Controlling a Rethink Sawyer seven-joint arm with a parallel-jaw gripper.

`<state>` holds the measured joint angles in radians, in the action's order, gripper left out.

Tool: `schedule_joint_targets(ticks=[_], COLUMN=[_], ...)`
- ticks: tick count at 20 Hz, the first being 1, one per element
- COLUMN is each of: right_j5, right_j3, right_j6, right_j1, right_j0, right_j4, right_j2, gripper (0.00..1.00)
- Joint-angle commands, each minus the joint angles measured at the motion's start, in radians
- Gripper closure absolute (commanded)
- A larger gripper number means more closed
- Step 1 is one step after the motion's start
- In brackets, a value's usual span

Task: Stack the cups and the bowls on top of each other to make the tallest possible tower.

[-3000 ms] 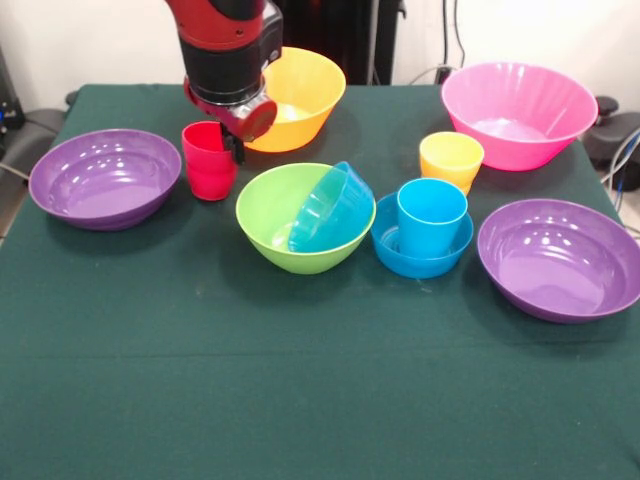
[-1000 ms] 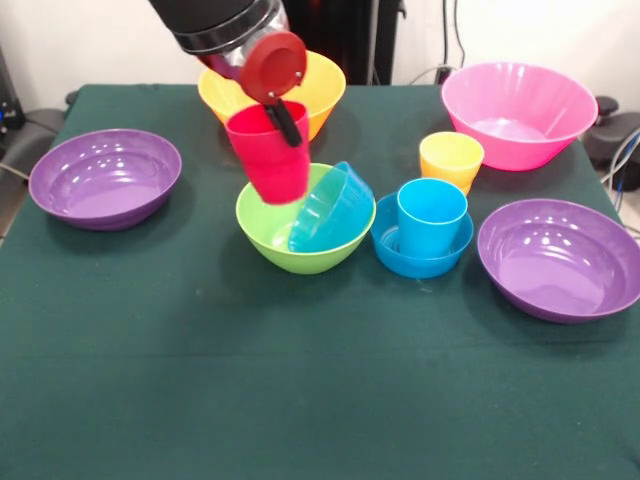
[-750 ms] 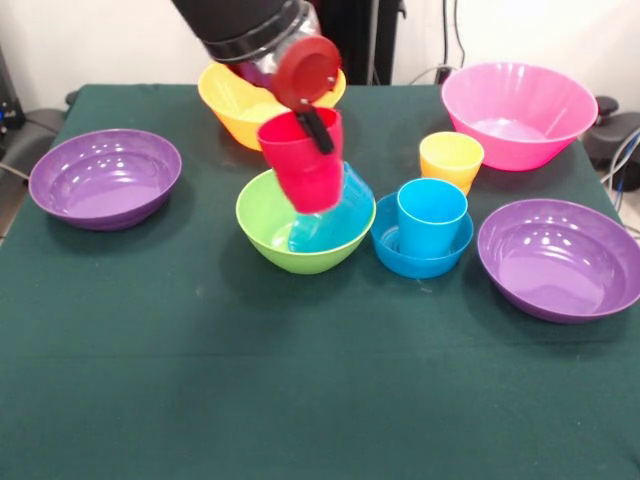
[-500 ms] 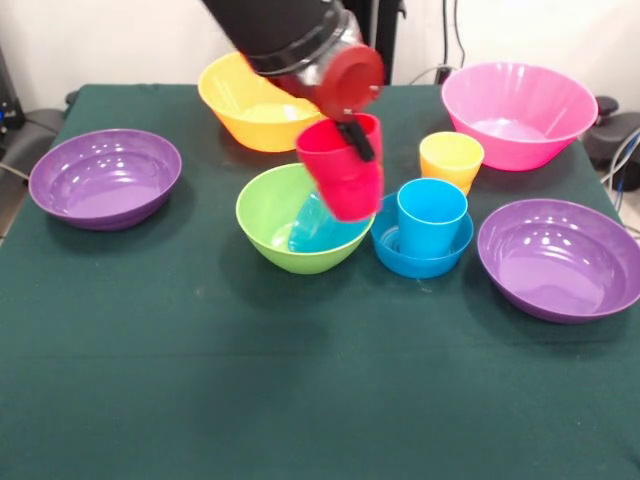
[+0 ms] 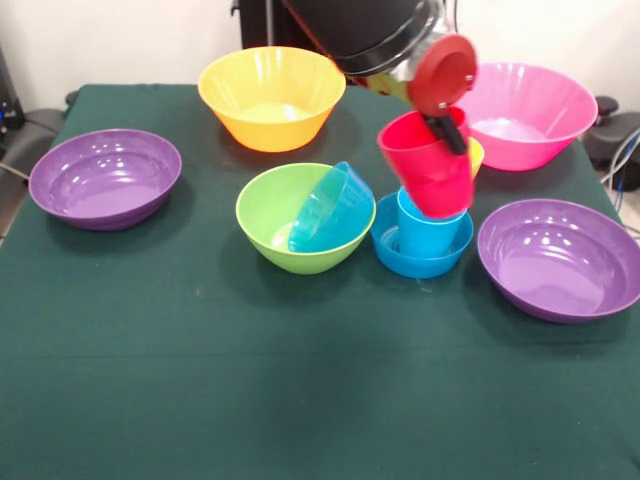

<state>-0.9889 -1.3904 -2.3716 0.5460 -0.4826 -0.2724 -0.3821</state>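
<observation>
Fingers (image 5: 446, 133) grip the tilted red cup (image 5: 428, 172) just above the blue cup (image 5: 432, 229) in its blue bowl (image 5: 400, 258)

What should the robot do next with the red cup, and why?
Probably lower the red cup a little, straight down into the blue cup. The pincer holds it by the rim, tilted, right above the blue cup, which stands upright in a small blue bowl. Levelling it first may help.
</observation>
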Motion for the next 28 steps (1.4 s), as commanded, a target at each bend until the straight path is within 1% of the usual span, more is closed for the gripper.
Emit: schedule_joint_targets(ticks=[1, 4, 11, 19, 20, 22, 28], right_j5=[0.12, 0.093, 0.092, 0.116, 0.142, 0.162, 0.158], right_j3=[-0.092, -0.095, -0.08, -0.103, -0.109, -0.122, -0.13], right_j6=[-0.193, -0.209, -0.21, -0.199, -0.189, -0.179, -0.178], right_j1=[-0.026, -0.014, -0.023, -0.033, -0.048, -0.051, -0.03], right_j0=[0.055, 0.08, 0.122, 0.156, 0.157, 0.16, 0.18], right_j4=[-0.068, -0.075, -0.075, -0.072, -0.07, -0.067, -0.057], right_j2=[0.008, 0.036, 0.075, 0.105, 0.105, 0.114, 0.139], gripper=[1.0, 1.0, 1.0, 1.0, 1.0, 1.0, 1.0])
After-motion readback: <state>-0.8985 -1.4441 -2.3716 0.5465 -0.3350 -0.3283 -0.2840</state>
